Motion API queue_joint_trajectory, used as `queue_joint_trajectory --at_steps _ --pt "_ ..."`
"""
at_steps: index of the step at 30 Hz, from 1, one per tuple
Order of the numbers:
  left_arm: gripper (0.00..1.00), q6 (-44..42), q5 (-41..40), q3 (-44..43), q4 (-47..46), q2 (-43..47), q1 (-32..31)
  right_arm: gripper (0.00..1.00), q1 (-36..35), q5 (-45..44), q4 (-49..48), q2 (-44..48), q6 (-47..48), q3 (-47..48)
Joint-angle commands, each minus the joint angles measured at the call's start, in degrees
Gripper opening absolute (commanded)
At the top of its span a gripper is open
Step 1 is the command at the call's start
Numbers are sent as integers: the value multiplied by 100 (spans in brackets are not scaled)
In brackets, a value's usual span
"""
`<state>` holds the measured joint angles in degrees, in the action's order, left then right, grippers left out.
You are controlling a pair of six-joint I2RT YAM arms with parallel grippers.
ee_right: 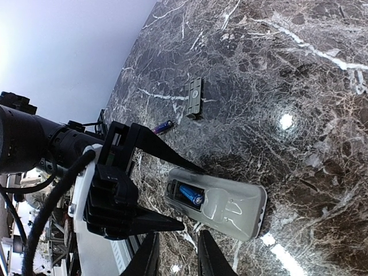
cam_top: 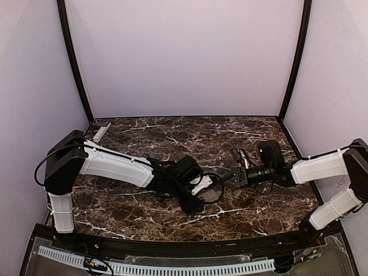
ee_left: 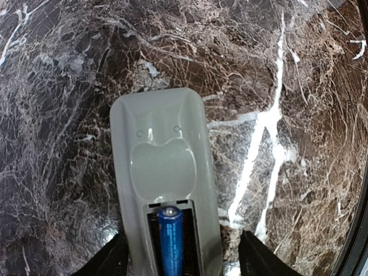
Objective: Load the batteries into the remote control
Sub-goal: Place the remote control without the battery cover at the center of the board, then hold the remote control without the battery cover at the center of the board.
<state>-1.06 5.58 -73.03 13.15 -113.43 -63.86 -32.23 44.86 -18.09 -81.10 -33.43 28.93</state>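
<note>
Brown marble with white lines in it was the table top (cam_top: 172,135) I was working over. The small white oblong remote control (ee_left: 164,149) lay flat on it, near the middle, with its back side up. I could not see its buttons. The little box for the batteries was open at the end nearest my left arm. One thin blue battery with a dark tip (ee_left: 170,241) lay inside that box, pointing along the remote.

My left gripper (ee_left: 183,264) was right over that end of the remote. Its two black fingers (ee_left: 109,261) stood one on each side of the remote. They were spread apart and I saw a bit of table between the remote and one finger, so it was not squeezing anything.

My right gripper (ee_right: 177,256) was up above the table, a little way off from the remote, looking down at it. Its fingers had a small gap between them and nothing was in that gap.

A second thin blue battery (ee_right: 163,127) lay on the table by itself, past the left gripper. Near it lay a small grey flat piece with ridges (ee_right: 194,98). A narrow pale grey bar (cam_top: 102,131) lay far off in the back left corner of the table.
</note>
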Motion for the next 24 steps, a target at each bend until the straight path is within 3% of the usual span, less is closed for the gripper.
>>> queue_joint_trajectory --at_steps 1,6,11,16,24 --pt "66 66 144 300 -238 569 123 22 -224 -157 179 -61 36 199" --pt "64 78 241 765 -651 1138 273 22 -480 -237 49 -245 -112 243" --pt "55 275 796 1286 -1121 1686 574 21 -642 -299 -46 -410 -248 277" --pt "67 -28 1376 1554 -1266 1758 564 21 -714 -286 -190 -625 -356 345" --pt "65 -748 820 1684 -1645 1523 50 20 -715 -211 -262 -797 -409 368"
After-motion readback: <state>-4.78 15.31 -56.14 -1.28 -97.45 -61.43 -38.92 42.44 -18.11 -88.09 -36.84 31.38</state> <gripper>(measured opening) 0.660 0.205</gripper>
